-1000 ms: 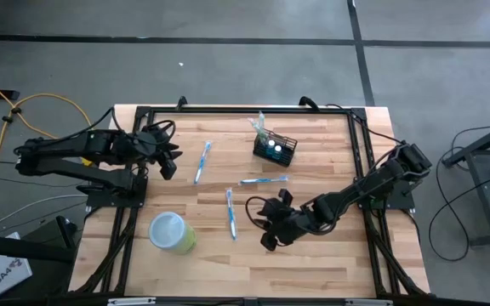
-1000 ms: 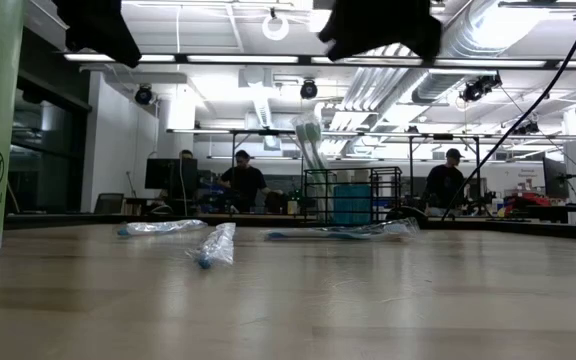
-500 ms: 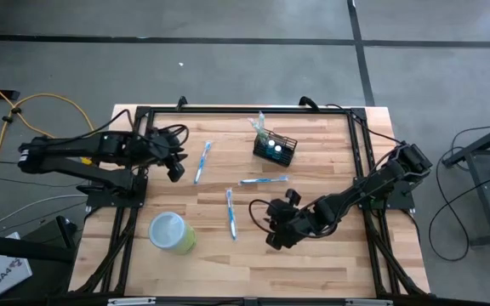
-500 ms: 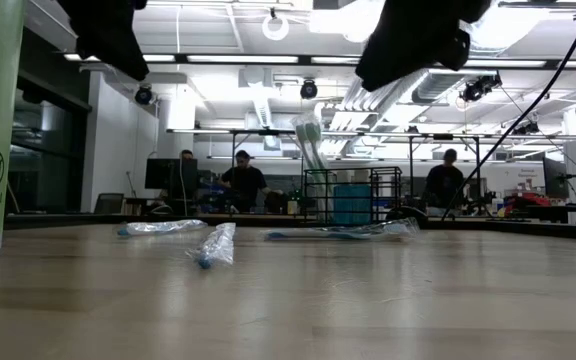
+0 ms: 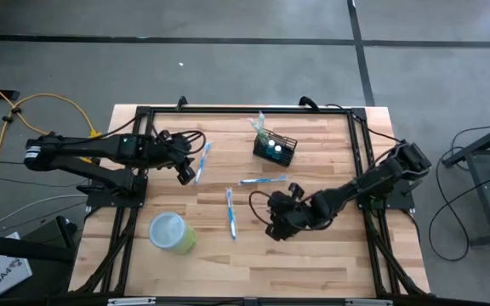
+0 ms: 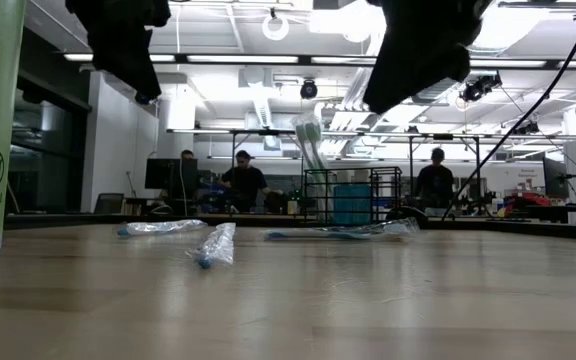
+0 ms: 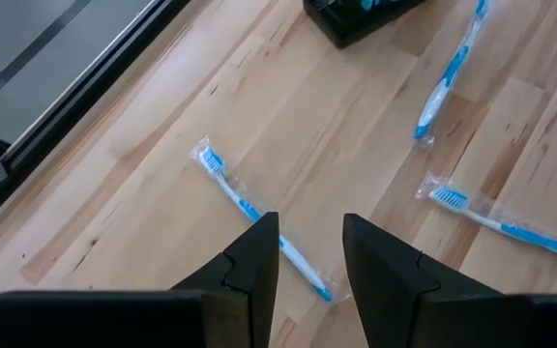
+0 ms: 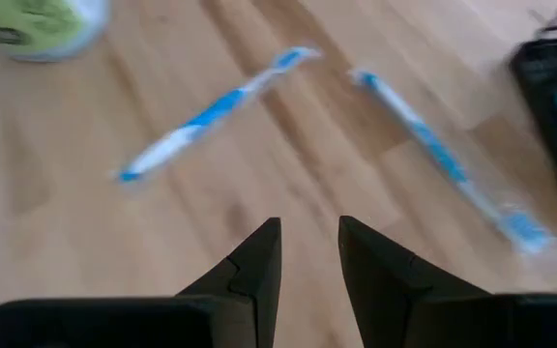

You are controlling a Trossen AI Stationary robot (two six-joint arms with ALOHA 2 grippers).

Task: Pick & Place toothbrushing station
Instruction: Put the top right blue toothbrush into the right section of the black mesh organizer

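The left tool (image 5: pixel 187 173), fingers slightly parted and empty, has advanced over the wooden surface (image 5: pixel 313 255) to the wrapped blue toothbrush (image 5: pixel 202 161) nearest it. The right tool (image 5: pixel 272 223), likewise narrowly open, has probably edged toward the black wire-mesh rectangular basket (image 5: pixel 276 149), which stands untouched.

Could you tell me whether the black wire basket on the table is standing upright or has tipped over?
Upright: the black wire basket shows its open top to the high view, and in the low view its walls stand vertical on the table.

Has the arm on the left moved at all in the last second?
Yes. The left tool has slid right across the table, closing on the toothbrush that lies left of the black basket.
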